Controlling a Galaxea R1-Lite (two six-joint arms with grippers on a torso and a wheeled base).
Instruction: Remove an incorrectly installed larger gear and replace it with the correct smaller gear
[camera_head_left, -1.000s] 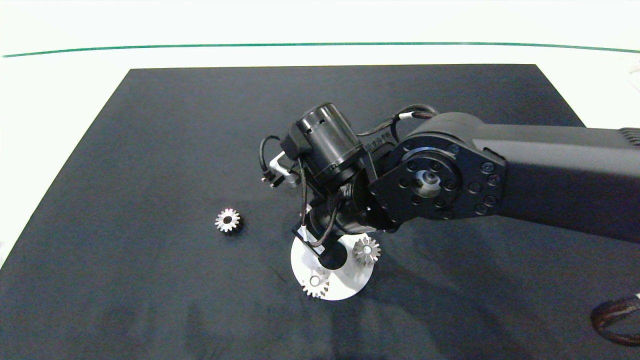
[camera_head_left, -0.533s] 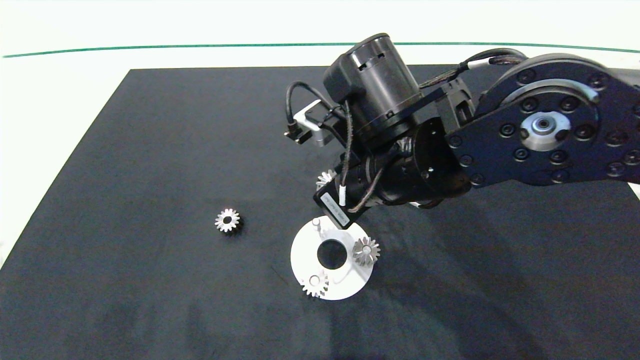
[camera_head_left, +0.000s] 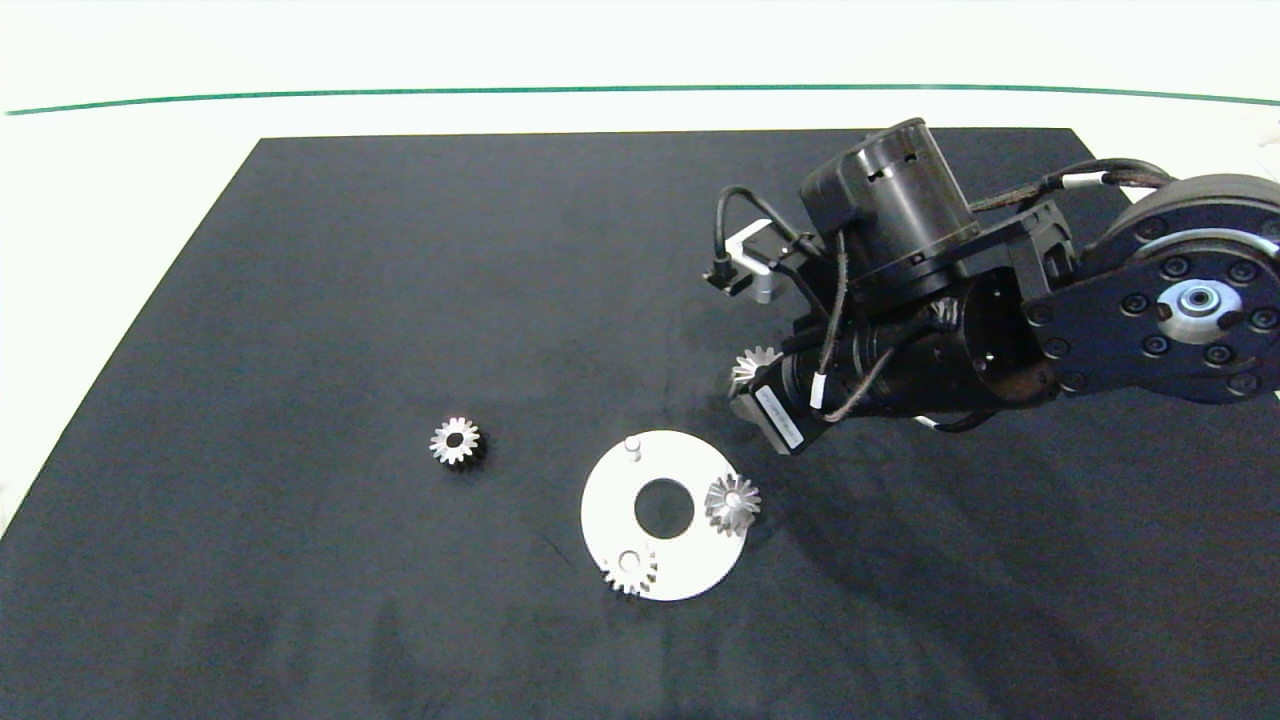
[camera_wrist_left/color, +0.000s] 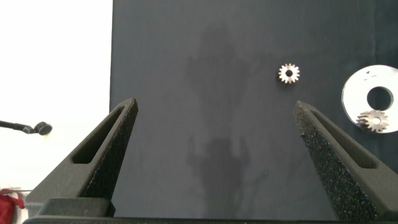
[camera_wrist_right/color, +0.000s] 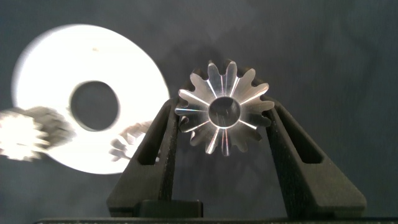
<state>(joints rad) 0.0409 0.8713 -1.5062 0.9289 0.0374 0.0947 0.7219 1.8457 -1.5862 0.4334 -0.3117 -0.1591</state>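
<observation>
The right gripper (camera_wrist_right/color: 224, 118) held the larger gear (camera_wrist_right/color: 225, 114) clamped between its jaws, above the black mat (camera_head_left: 400, 300) at two o'clock from the white disc (camera_head_left: 610, 480). The smaller gear (camera_head_left: 457, 441) lay on the mat at nine o'clock from the disc. The left gripper (camera_wrist_left/color: 214, 134) hung with jaws wide apart.

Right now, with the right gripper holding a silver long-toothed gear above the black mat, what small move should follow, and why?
Probably lower the right gripper and set the larger silver bevel gear on bare black mat, away from the white round plate. The plate's peg stands empty, and the smaller silver gear lies loose, waiting to be fetched.
</observation>
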